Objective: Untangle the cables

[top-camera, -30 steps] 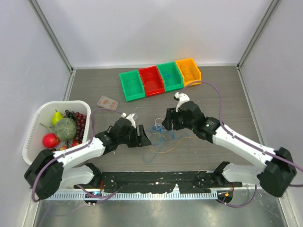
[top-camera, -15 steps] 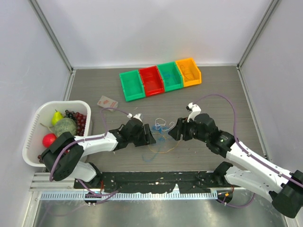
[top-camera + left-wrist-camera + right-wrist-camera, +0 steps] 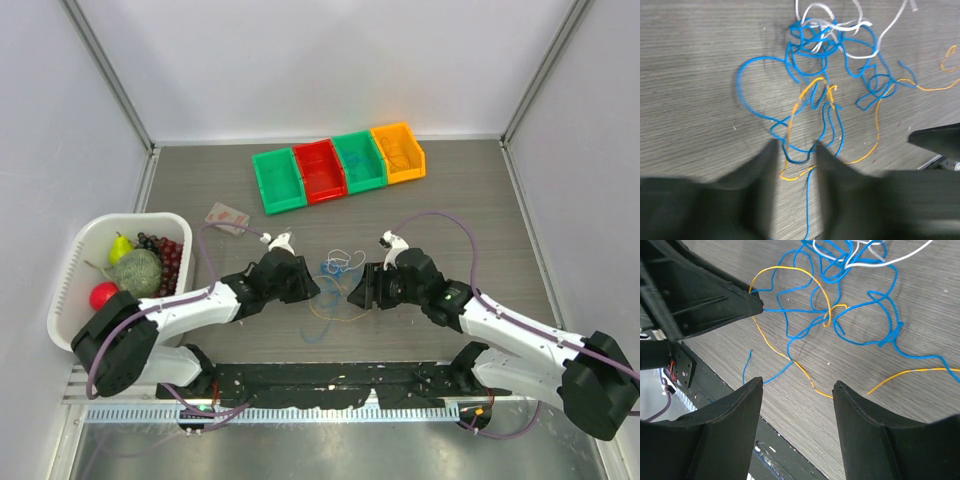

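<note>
3 cables [image 3: 337, 270] lie knotted on the bench [image 3: 480, 200] between both tools; 0 look freed. Left tool [image 3: 795, 147]: jaws narrow about a blue loop [image 3: 797, 160], grip cannot be told. Right tool [image 3: 797, 385] released, empty. Nearly all untangling left.

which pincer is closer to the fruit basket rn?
Left. The left pincer sits on the basket side of the cables; the right pincer faces it from across the cables, farther from the basket.
</note>
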`<state>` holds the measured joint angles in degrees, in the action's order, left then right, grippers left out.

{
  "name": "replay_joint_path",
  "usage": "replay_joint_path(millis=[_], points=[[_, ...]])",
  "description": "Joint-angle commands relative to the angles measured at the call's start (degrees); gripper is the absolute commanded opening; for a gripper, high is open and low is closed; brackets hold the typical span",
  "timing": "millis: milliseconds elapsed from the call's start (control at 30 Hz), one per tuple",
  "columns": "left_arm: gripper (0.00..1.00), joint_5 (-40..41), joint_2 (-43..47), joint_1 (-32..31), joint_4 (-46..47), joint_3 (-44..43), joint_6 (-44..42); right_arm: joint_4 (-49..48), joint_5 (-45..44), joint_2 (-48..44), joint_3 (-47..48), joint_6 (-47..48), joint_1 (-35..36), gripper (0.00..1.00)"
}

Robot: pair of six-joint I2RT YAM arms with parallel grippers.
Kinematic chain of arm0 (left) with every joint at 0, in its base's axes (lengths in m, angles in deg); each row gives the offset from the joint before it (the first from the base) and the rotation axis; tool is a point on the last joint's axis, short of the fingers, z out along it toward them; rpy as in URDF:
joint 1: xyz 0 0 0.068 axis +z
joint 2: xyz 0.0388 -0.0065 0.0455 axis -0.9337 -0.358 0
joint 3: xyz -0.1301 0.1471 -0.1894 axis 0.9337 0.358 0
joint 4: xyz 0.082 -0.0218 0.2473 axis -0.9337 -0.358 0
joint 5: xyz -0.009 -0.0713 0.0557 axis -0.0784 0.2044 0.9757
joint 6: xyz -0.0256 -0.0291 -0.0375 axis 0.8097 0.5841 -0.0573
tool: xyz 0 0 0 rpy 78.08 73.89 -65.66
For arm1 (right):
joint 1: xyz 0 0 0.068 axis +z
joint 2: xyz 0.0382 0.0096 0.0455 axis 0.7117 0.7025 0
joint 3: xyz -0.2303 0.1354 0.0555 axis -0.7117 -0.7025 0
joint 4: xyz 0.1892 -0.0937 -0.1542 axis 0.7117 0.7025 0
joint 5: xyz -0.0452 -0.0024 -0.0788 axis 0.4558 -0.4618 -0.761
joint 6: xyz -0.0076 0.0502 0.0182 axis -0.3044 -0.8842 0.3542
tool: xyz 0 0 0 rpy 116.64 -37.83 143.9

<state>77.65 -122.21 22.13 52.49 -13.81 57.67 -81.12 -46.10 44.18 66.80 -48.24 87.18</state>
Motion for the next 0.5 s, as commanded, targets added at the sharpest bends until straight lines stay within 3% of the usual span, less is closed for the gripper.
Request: replay_joint_path(millis=[0, 100, 300, 467], points=[[0.55, 3.3, 3.9, -0.2, -1.9, -0.6, -2.5, -5.2, 2.0, 1.4, 0.5, -1.3, 1.5, 0.63], [0.62, 3.7, 4.0, -0.3, -2.6, -0.9, -3.3, -5.6, 1.3, 1.3, 0.5, -1.4, 1.8, 0.63], [0.61, 5.1, 3.8, -0.3, -3.8, -1.3, -3.4, -6.2, 1.8, 2.4, 1.2, -1.6, 1.9, 0.63], [0.47, 4.9, 2.4, -0.2, -2.7, -1.4, -2.7, -6.5, 1.8, 2.9, 1.3, -1.7, 1.9, 0.63]])
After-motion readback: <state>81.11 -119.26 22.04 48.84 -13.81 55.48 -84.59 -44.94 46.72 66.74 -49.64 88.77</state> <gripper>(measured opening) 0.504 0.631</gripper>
